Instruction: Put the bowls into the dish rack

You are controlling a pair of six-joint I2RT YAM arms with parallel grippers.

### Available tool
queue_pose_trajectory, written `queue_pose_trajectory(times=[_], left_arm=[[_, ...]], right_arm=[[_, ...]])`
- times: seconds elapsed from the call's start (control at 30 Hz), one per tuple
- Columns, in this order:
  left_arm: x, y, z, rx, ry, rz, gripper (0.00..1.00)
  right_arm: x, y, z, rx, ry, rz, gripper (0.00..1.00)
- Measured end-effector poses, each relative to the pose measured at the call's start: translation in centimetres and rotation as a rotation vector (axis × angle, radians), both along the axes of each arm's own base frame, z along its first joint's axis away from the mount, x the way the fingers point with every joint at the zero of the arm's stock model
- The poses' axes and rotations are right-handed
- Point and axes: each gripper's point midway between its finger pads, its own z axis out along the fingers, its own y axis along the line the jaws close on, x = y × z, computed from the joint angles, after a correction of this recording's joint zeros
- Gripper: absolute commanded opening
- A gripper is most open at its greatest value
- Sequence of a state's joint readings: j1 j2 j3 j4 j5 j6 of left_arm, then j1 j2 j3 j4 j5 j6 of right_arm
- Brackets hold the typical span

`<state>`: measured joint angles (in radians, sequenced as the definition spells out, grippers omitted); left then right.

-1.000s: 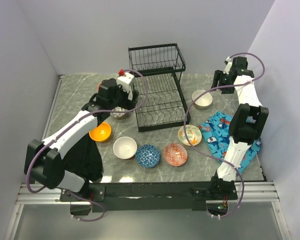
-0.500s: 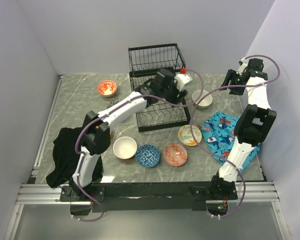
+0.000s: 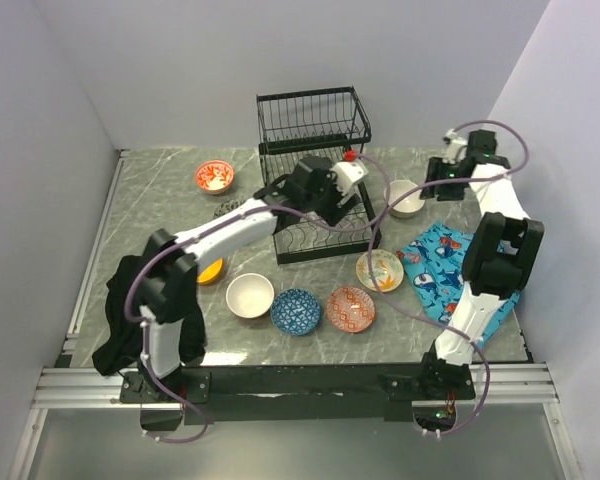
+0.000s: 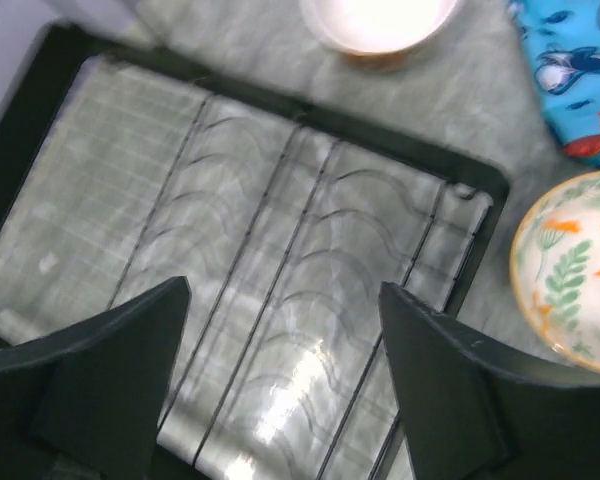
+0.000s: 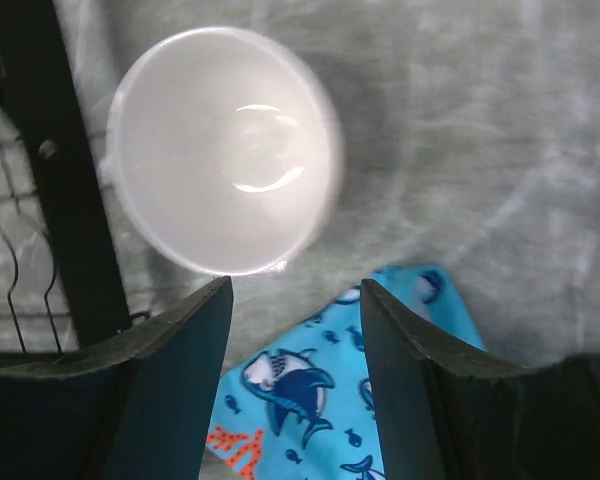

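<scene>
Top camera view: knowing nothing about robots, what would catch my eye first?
The black wire dish rack at the far middle stands out, with the left gripper open above its bare lower tray. Nearer lies a colourful row including a blue bowl and a red patterned bowl. At right, the right gripper hangs open near a pale bowl beside a bright blue cloth.

Wide-apart jaws above dish rack (image 4: 280, 290)

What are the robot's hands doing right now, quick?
Left gripper: open, empty, over the dish rack.
Right gripper: open, empty, by a pale bowl.
</scene>
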<state>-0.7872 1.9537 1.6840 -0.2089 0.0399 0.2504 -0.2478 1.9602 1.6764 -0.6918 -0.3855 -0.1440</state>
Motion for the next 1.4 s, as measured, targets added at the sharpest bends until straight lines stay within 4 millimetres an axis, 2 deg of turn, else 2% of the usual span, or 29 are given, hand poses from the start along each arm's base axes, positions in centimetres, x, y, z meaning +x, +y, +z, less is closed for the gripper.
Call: queue_pose_trajectory(times=[0.07, 0.2, 0.27, 0.33, 0.43, 0.57, 0.63, 0.73, 0.83, 0.93, 1.0, 1.1, 1.2, 1.4], left_arm=[[-0.4, 2.2, 1.1, -0.019, -0.009, 0.071, 0.92], [-0.9, 7.5, 4.8, -0.063, -0.059, 0.218, 0.93], [-1.2, 9.7, 6.1, -0.079, -0.08, 0.273, 0.92], [-1.8, 10.9, 6.8, -0.092, -0.089, 0.295, 0.91], [-2.2, 11.4, 6.5, -0.093, -0.085, 0.3, 0.86], [-2.5, 10.7, 5.0, -0.079, -0.076, 0.252, 0.87], [-2.2, 9.3, 5.0, -0.097, -0.087, 0.19, 0.82], [-0.8, 5.7, 5.9, -0.124, -0.108, 0.086, 0.77], [1.2, 0.8, 7.1, -0.168, -0.15, -0.004, 0.79], [1.5, -1.4, 5.9, -0.174, -0.141, -0.044, 0.8], [1.3, -1.9, 4.7, -0.158, -0.121, -0.053, 0.8], [1.3, -1.7, 3.9, -0.137, -0.105, -0.045, 0.81], [1.7, -1.3, 4.0, -0.131, -0.112, -0.019, 0.81], [2.4, -0.4, 3.9, -0.113, -0.117, 0.027, 0.81]], right_arm=[[0.2, 2.2, 0.1, -0.037, -0.014, 0.081, 0.62], [1.2, 7.5, 0.6, -0.086, -0.07, 0.242, 0.62], [1.2, 9.1, 0.7, -0.091, -0.078, 0.281, 0.62], [1.3, 9.5, 0.7, -0.091, -0.081, 0.285, 0.62], [1.7, 8.4, 1.0, -0.091, -0.08, 0.235, 0.62], [2.9, 5.9, 2.0, -0.08, -0.099, 0.128, 0.61], [3.4, 4.5, 2.5, -0.073, -0.112, 0.075, 0.62], [3.5, 2.8, 3.0, -0.071, -0.114, 0.029, 0.62], [4.0, 1.5, 3.4, -0.07, -0.115, -0.003, 0.62], [4.1, 1.2, 2.8, -0.058, -0.096, -0.022, 0.62], [4.1, 1.3, 2.0, -0.051, -0.076, -0.026, 0.62], [4.1, 1.2, 0.3, -0.049, -0.038, -0.031, 0.59], [4.0, 0.9, -1.6, -0.051, 0.005, -0.043, 0.59], [3.9, 0.3, -3.5, -0.075, 0.05, -0.069, 0.55]])
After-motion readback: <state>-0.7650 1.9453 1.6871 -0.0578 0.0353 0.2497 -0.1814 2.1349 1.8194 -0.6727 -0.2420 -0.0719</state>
